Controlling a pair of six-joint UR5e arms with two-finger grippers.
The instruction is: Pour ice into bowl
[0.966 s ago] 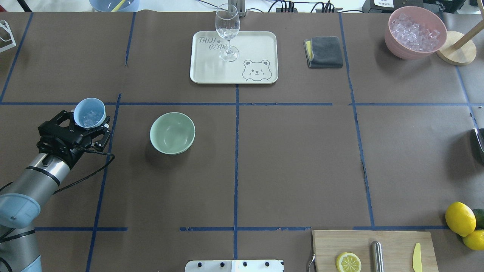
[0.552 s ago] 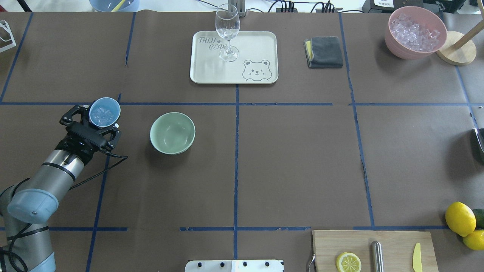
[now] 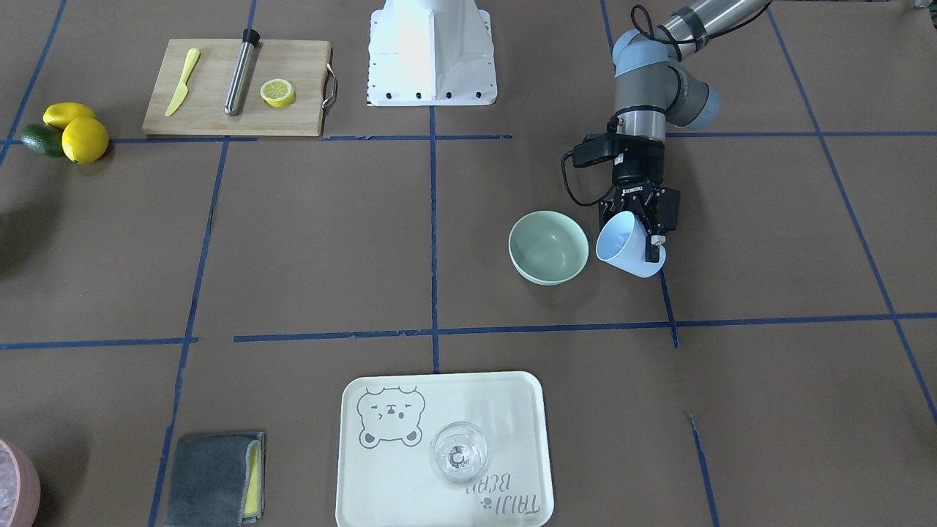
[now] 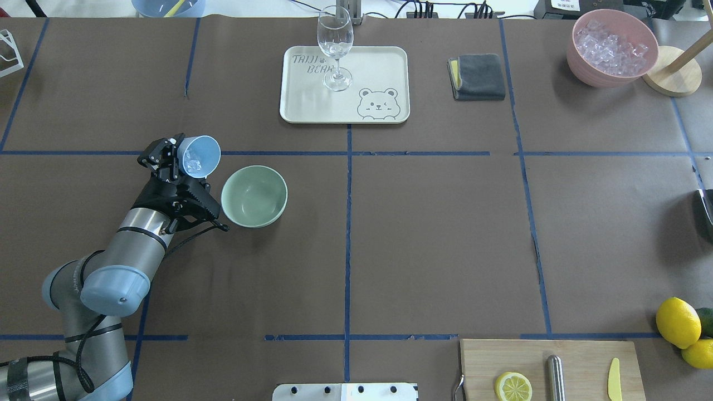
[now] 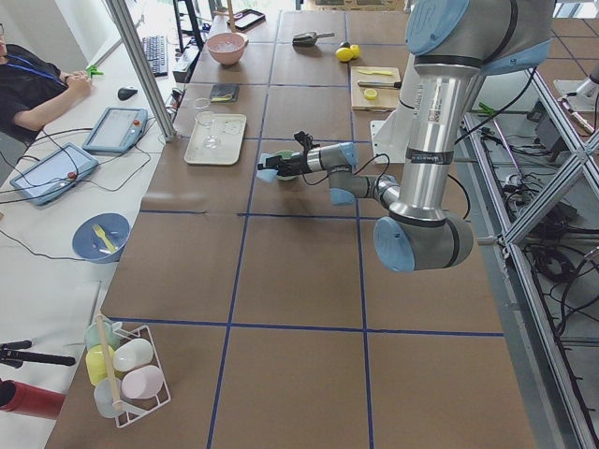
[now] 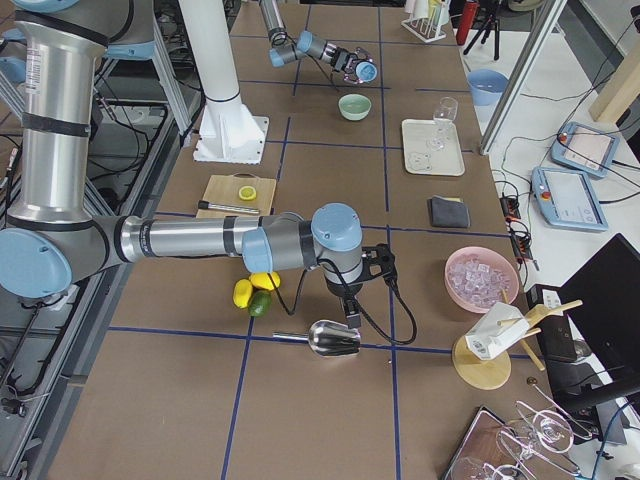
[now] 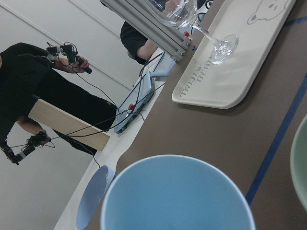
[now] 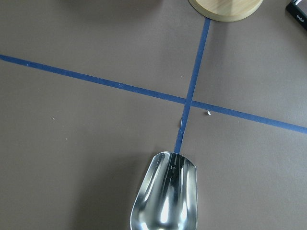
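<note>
My left gripper (image 4: 179, 160) is shut on a light blue cup (image 4: 200, 156), tipped on its side with its mouth toward the pale mint-green bowl (image 4: 254, 196). The cup hangs just beside the bowl's left rim. A few clear ice cubes (image 4: 193, 165) lie inside the cup. In the front-facing view the cup (image 3: 628, 252) is next to the bowl (image 3: 548, 247), which looks empty. The left wrist view shows the cup's rim (image 7: 177, 191) and the bowl's edge (image 7: 301, 172). My right gripper (image 6: 352, 303) hovers over a metal scoop (image 8: 165, 196); it is open.
A cream tray (image 4: 384, 61) with a wine glass (image 4: 335, 47) stands behind the bowl. A pink bowl of ice (image 4: 611, 47), a grey cloth (image 4: 478, 77), a cutting board (image 4: 551, 370) with a lemon half, and lemons (image 4: 678, 322) lie to the right.
My left arm has carried the cup rightward to the bowl's left rim and tipped it from upright toward the bowl. The bowl has not moved.
</note>
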